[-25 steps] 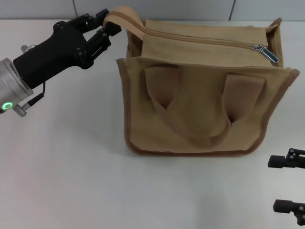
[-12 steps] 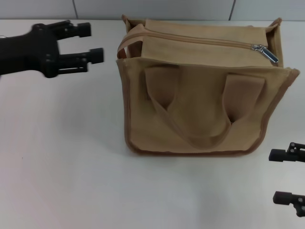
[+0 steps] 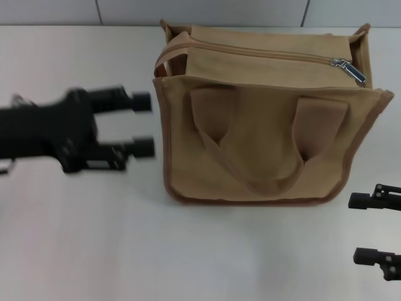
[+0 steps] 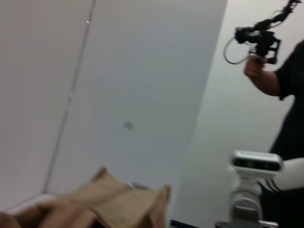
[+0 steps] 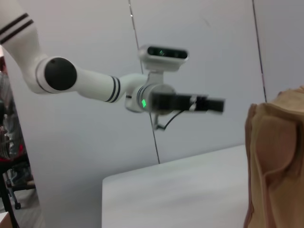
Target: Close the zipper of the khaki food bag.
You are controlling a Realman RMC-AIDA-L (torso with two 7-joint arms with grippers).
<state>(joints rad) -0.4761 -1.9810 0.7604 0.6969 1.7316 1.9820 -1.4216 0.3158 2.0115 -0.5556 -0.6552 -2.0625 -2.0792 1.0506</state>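
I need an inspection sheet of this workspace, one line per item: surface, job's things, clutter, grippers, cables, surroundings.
Surface: white table, bare around the bag.
Job's things: khaki food bag upright; zipper along its top, slider at the bag's right end.
Clutter: nothing seen.
Grippers: left gripper open, holding nothing, beside the bag's left side, apart from it; right gripper open, at the table's right edge, apart from the bag.
Cables: thin cable under the left wrist in the right wrist view.
Surroundings: grey panel wall; a person holding a device.
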